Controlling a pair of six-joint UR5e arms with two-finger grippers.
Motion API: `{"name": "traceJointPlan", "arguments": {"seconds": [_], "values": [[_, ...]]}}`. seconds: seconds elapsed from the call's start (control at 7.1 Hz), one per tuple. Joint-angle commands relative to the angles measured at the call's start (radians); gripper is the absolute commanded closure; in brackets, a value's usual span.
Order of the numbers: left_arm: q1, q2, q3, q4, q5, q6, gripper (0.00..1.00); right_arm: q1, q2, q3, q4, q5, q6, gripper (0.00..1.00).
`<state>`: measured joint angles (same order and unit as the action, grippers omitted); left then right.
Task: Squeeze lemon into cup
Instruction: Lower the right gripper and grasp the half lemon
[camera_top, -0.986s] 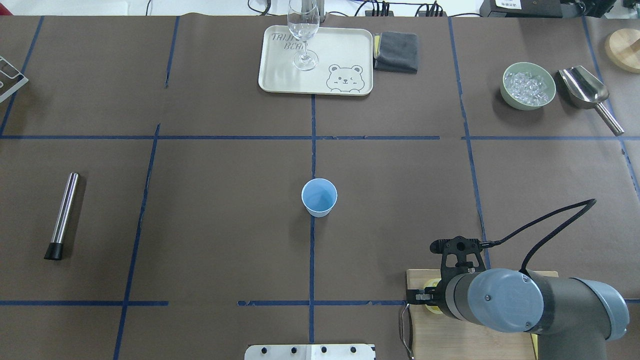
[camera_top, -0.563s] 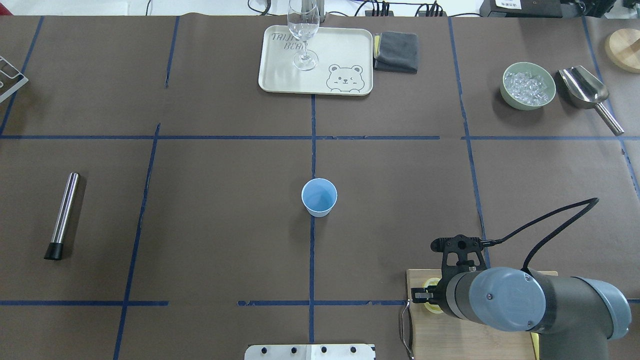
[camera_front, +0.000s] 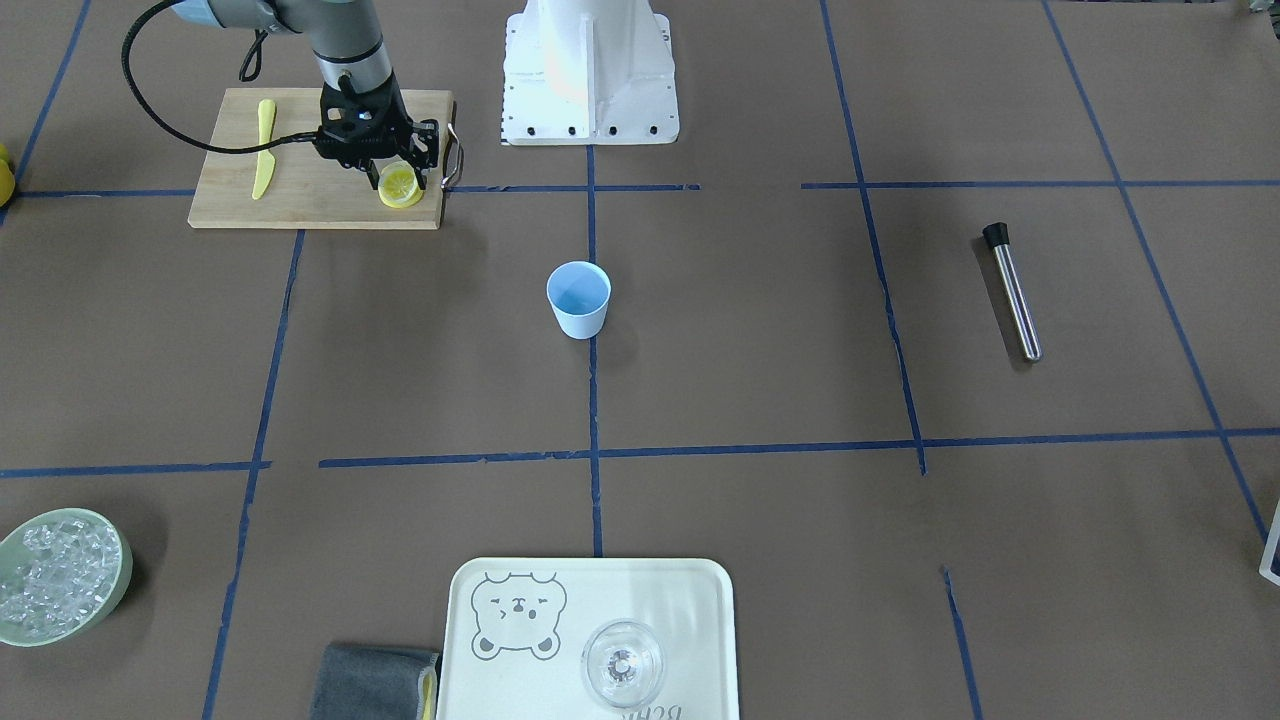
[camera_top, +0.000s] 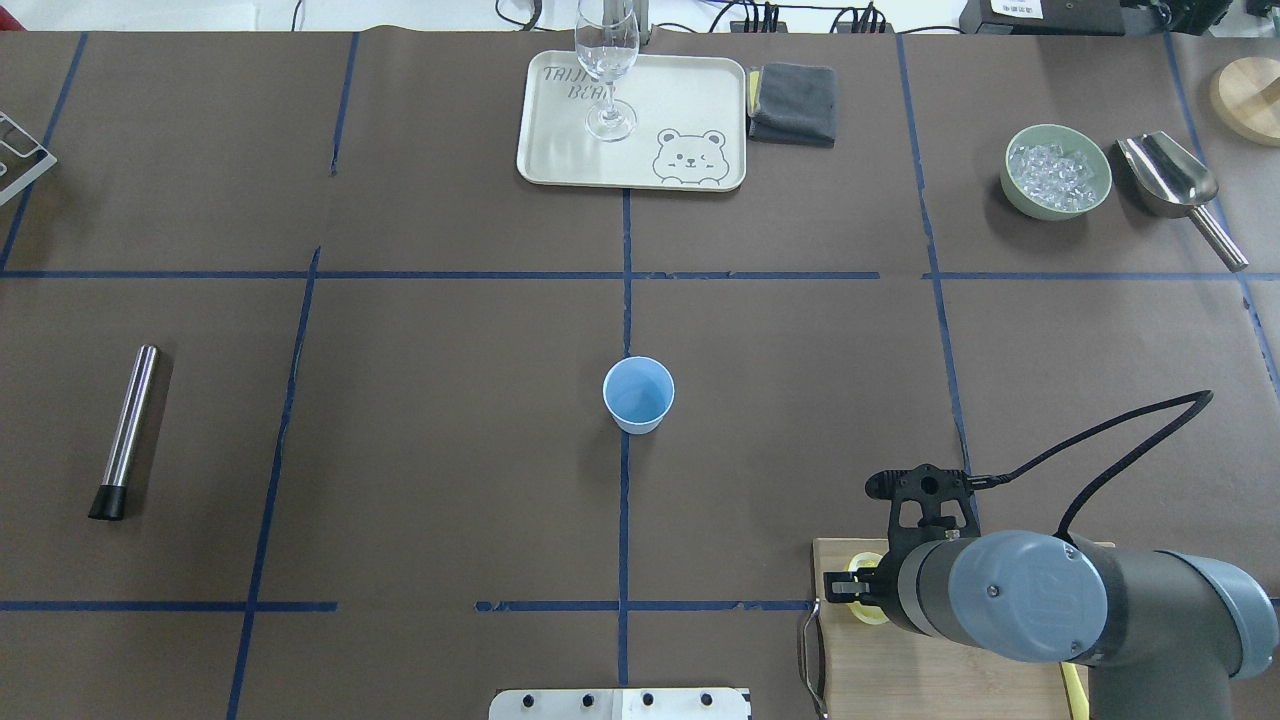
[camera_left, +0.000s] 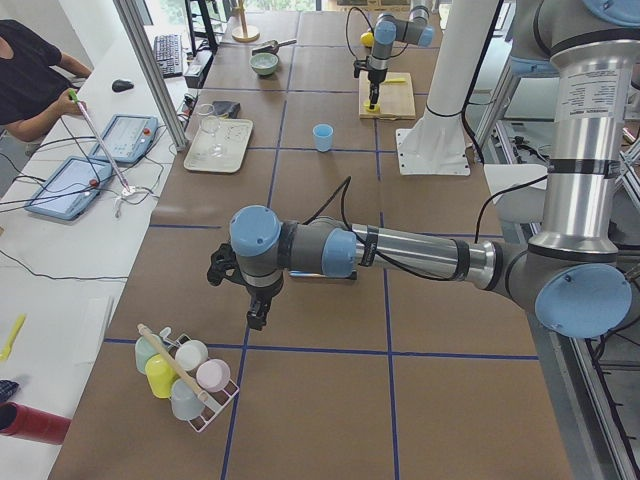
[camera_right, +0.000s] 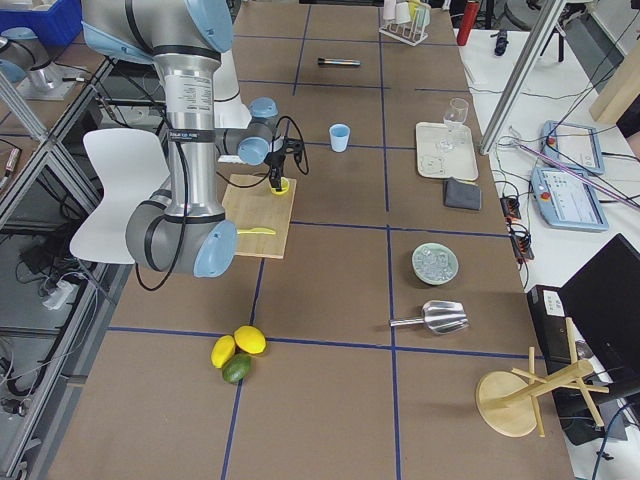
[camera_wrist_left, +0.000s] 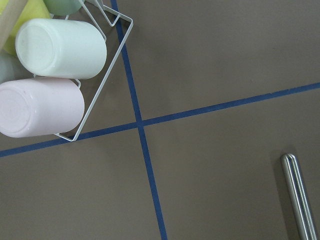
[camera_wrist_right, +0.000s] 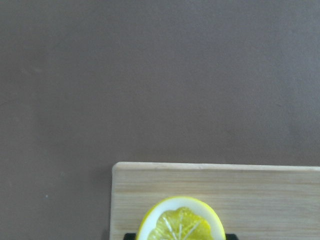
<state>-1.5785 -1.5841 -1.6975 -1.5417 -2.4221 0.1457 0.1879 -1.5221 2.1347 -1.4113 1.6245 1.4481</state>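
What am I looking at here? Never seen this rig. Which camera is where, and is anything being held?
Two robot arms work at one taped table. One picture looks down from behind the robot, one from across the table, two from the table's ends, and each wrist carries a camera. The right hand is down at the lemon on a wooden board beside a yellow knife; it already grips the lemon. The blue cup stands mid-table, apart from it. Farther off: a tray with a wine glass, a bowl of ice, a scoop, a metal tube. The left hand hovers by a rack of cups; open or shut is unclear.
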Motion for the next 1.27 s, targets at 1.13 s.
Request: {"name": "traceJointPlan", "arguments": {"seconds": [1.13], "values": [[-0.002, 0.003, -0.008, 0.0, 0.0, -0.002, 0.0, 0.079, 0.006, 0.099, -0.009, 0.009, 0.0, 0.5]]}}
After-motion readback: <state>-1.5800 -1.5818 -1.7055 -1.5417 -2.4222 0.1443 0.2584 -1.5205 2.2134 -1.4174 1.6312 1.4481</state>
